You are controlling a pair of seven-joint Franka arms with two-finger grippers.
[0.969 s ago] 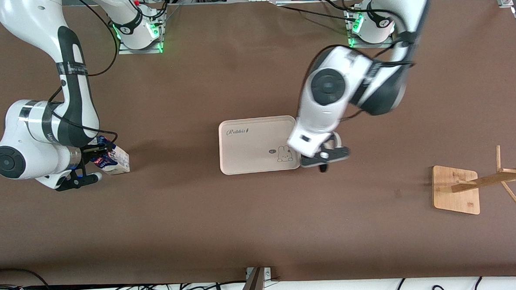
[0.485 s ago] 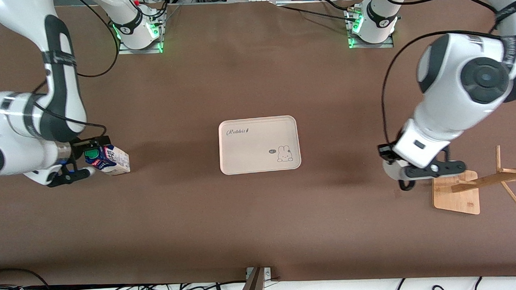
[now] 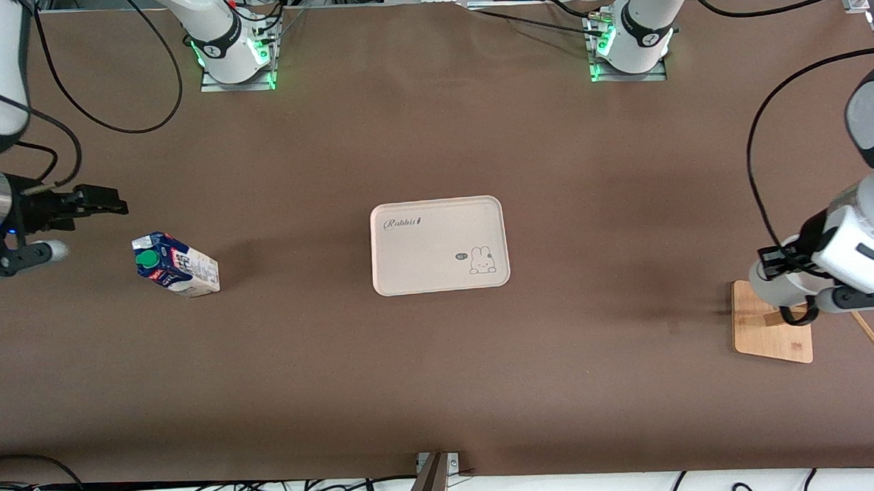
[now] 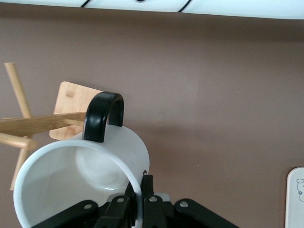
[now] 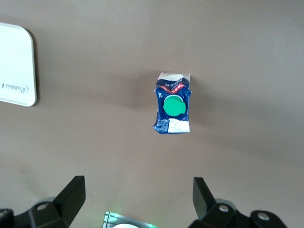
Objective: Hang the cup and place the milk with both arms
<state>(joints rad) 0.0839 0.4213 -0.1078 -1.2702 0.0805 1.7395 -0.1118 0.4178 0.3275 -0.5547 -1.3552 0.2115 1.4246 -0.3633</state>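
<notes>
The cup (image 3: 775,284) is white with a black loop handle (image 3: 799,314). My left gripper (image 3: 808,296) is shut on its rim and holds it over the base of the wooden rack (image 3: 771,334). In the left wrist view the fingers (image 4: 148,192) pinch the rim of the cup (image 4: 57,180), and its handle (image 4: 103,116) points toward a peg of the rack (image 4: 38,124). The milk (image 3: 175,264) stands on the table and also shows in the right wrist view (image 5: 172,105). My right gripper (image 3: 90,230) is open and empty, over the table at the right arm's end, apart from the milk.
A cream tray (image 3: 409,276) with a rabbit drawing lies at the middle of the table; its edge shows in the right wrist view (image 5: 16,64) and the left wrist view (image 4: 297,197). The rack has slanted pegs (image 3: 868,330). Cables lie along the table's near edge.
My left arm has carried the cup from beside the tray to over the rack's base. My right gripper has pulled away from the milk toward the right arm's end; the milk has stayed put.
</notes>
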